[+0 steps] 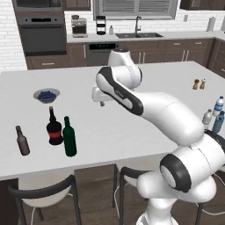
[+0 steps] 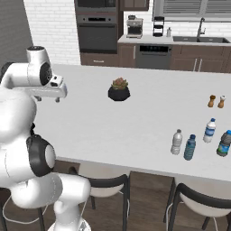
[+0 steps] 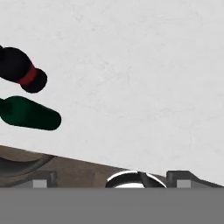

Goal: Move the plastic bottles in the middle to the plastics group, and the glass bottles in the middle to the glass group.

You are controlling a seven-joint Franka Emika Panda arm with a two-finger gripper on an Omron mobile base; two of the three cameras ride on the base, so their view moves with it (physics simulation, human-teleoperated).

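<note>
Green glass bottle (image 1: 69,137) stands beside black red-labelled bottle (image 1: 53,127); my gripper (image 1: 102,103) is spread, empty. Next: nothing to grasp, no bottle is left in the middle.

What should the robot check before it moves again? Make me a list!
1. Gripper open and holding nothing: ok.
2. Green bottle standing upright beside the black red-labelled bottle: ok.
3. Small brown bottle upright, apart from both: ok.
4. Grey plastic bottle and blue plastic bottle beside the blue-banded bottle: ok.
5. Fourth bottle at the picture's right edge, glass or plastic: cannot tell.
</note>
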